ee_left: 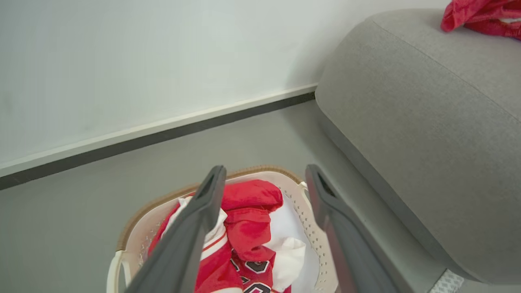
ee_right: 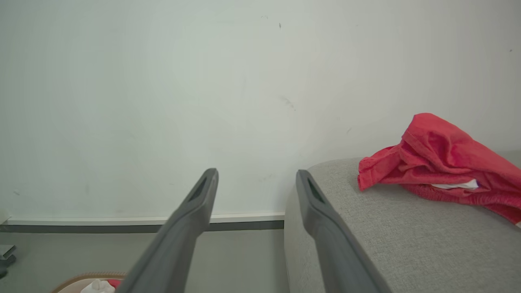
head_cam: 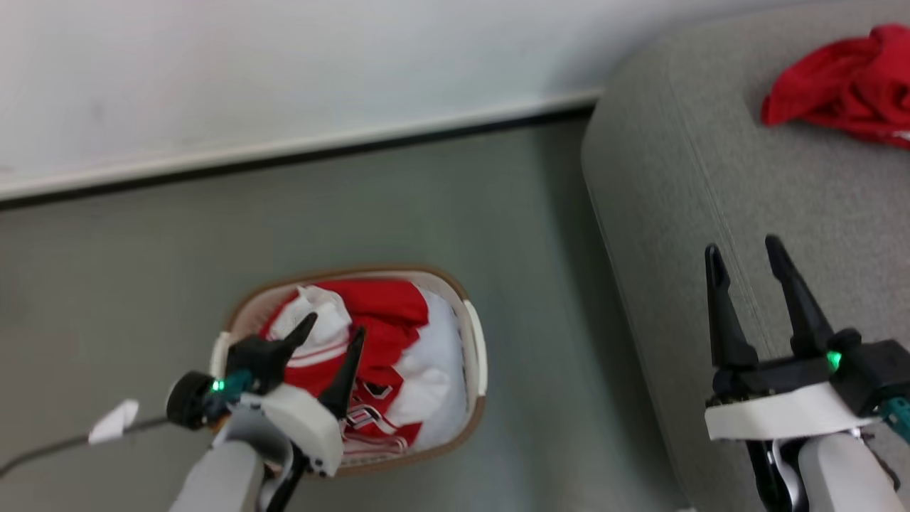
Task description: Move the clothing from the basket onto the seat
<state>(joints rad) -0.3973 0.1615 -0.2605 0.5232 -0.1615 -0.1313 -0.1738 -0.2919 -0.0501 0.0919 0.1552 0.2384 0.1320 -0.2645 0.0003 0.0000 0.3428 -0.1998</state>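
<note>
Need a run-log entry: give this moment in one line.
left fingers: open, over oval cream plastic basket | right fingers: open, near grey fabric sofa | red-and-white garments: in basket | red garment: on sofa

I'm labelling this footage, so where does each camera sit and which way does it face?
Head view: on the head, looking down at the oval cream-white plastic basket of red-and-white clothing beside the grey fabric sofa; left pincer and right pincer show, open.
Left wrist view: on the left wrist, looking along its fingers into the basket.
Right wrist view: on the right wrist, facing the white wall past its fingers.
Shared: all show the crumpled red garment on the sofa.
</note>
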